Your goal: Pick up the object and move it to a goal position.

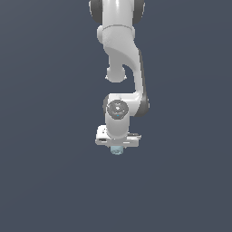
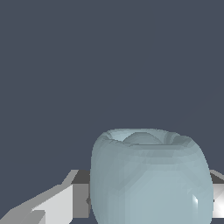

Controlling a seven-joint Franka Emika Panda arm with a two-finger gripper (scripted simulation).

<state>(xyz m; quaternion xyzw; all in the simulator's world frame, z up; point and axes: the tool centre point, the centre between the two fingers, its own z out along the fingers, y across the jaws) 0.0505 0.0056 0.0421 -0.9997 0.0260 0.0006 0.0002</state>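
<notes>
The object [image 1: 116, 150] is a small pale blue-grey roundish ball that peeks out just below the white hand of the arm in the exterior view. In the wrist view the object [image 2: 148, 177] fills the space between the grey fingers [image 2: 57, 203], with a dimple on its far end. My gripper [image 1: 116, 147] is shut on it, and the fingers are mostly hidden behind the hand in the exterior view. The ball is much narrower than the hand.
The white arm [image 1: 121, 59] comes down from the upper edge of the exterior view. A plain dark blue-grey surface [image 1: 45, 181] lies all around.
</notes>
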